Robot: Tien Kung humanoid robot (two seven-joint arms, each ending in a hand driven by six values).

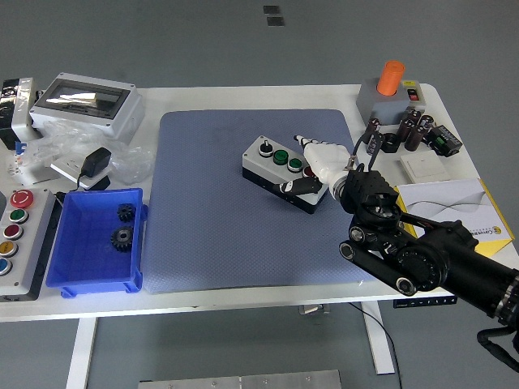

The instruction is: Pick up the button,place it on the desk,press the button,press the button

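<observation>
Right hand lies over the right end of the button box, fingers extended, thumb against its front; box axis runs diagonally away leftward.

A lab or workshop: a white table on grey floor, with push-button control boxes, gears in a blue bin.

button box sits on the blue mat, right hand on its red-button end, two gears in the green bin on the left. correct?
One thing is off: the bin holding the two gears is blue, not green. The head view shows it at the mat's left edge. The rest holds: the button box sits on the blue mat, with the right hand on its red-button end.
</observation>
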